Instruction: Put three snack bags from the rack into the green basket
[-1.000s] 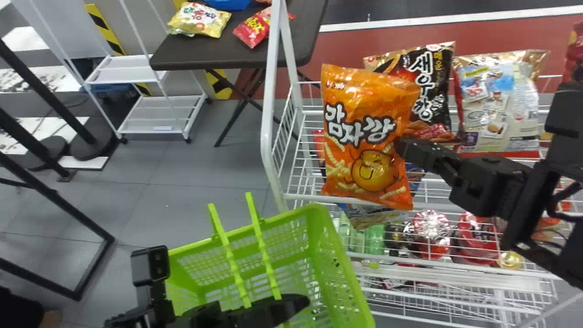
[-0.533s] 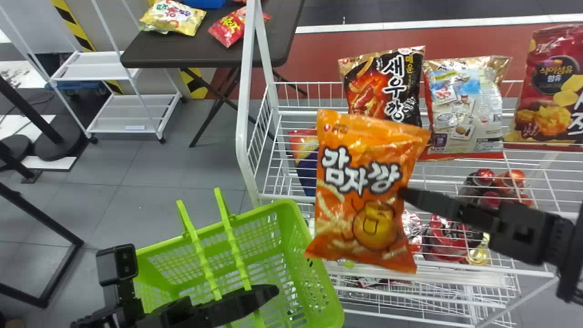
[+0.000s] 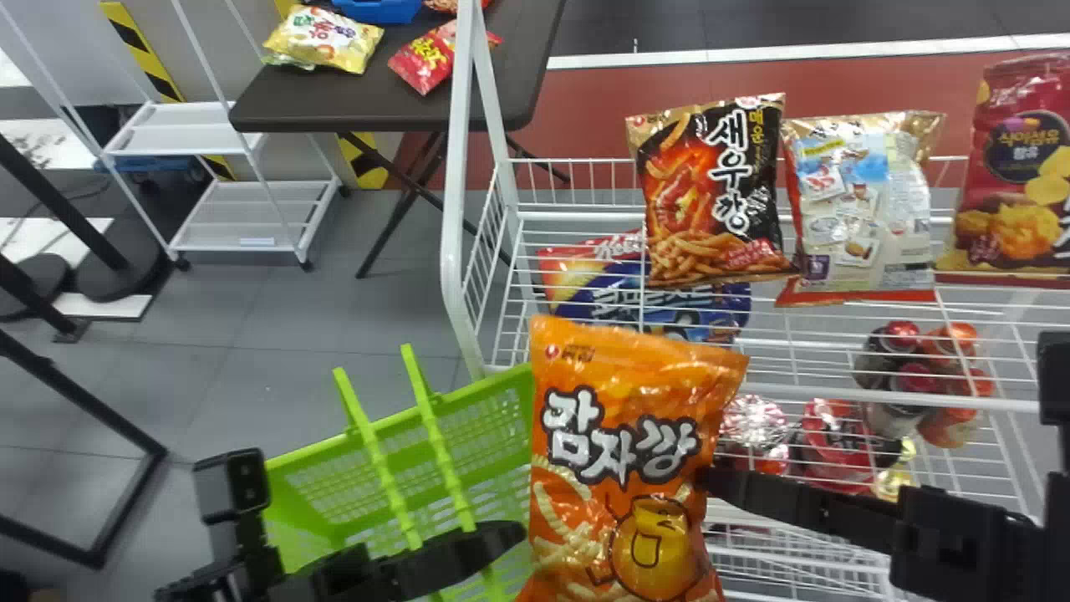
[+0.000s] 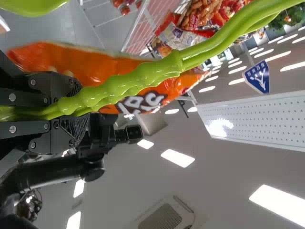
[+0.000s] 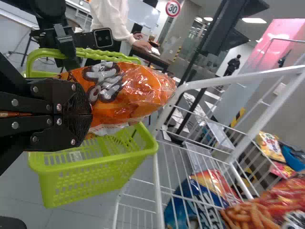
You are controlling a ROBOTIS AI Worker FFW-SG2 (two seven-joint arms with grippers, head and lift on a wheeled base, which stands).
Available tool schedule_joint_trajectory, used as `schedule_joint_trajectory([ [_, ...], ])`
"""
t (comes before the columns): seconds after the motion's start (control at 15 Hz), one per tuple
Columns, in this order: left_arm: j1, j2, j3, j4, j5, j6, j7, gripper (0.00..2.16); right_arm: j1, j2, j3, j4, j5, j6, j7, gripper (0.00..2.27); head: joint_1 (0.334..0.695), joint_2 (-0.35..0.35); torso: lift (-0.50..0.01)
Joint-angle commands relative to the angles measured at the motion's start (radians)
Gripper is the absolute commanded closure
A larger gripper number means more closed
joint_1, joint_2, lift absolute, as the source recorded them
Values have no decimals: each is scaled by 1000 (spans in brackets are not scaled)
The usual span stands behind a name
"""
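The right gripper [image 3: 710, 485] is shut on the side edge of an orange snack bag [image 3: 623, 451], which hangs upright and covers the right part of the green basket [image 3: 326, 477]. At the basket's two raised handles is the left gripper [image 3: 501, 535]. In the left wrist view, the left gripper [image 4: 78, 107] is clamped shut on the green handles [image 4: 143, 76], with the orange bag [image 4: 62, 59] close behind. The right wrist view has the right gripper [image 5: 88, 114] pinching the bag [image 5: 131, 90] above the basket [image 5: 90, 174].
The white wire rack [image 3: 456, 209] stands right beside the basket. It holds a black-red bag [image 3: 710, 192], a silver-backed bag [image 3: 865, 201], a dark red bag [image 3: 1016, 167] and a blue bag [image 3: 610, 293] lower down. Behind stands a dark table [image 3: 334, 100] with snack bags.
The right gripper has brought the orange bag down from in front of the rack's upper bags to the basket's right side. The head view has shifted, and the left gripper has kept hold of the handles.
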Motion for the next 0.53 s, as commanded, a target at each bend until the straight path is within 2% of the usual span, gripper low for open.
schedule_joint_trajectory([
  [0.0, 13, -2, -7, -18, 5, 8, 0, 2148, -13, 28, 93, 19, 101, -39, 0, 2243, 695, 250, 0],
  [0.13, 25, -2, -13, -36, 5, 14, 0, 2148, -30, 35, 148, 54, 164, -98, -2, 2243, 695, 280, 0],
  [0.47, 42, -5, -31, -64, 4, 20, 6, 2148, -82, 53, 274, 168, 227, -144, -5, 2243, 695, 328, 0],
])
